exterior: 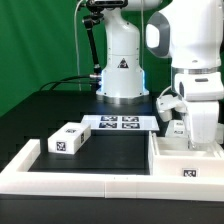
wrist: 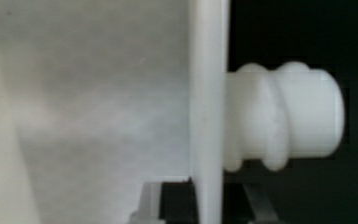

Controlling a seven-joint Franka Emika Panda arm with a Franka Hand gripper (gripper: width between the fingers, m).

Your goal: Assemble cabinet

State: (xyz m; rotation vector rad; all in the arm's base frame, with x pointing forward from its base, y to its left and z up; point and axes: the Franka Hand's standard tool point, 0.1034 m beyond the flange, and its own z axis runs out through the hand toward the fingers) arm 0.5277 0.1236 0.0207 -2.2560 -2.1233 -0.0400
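Frame [exterior: 100, 186], low, white, foremost. Block [exterior: 68, 139], tagged, loose behind it; marker board [exterior: 118, 122] beyond. At exterior view's right: cabinet [exterior: 172, 152], gripper [exterior: 181, 126] down on it.

Wrist view: jaws appear clamped on the thin cabinet [wrist: 87, 110] wall, ribbed knob [wrist: 286, 112] beside. Risk: the narrow edge-hold lets the piece twist or slip.

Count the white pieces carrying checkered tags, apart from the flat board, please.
3 visible: a small block lying on the table toward the exterior view's left; a part behind the cabinet, left of the claw; the cabinet body beneath it. The arm may hide others.
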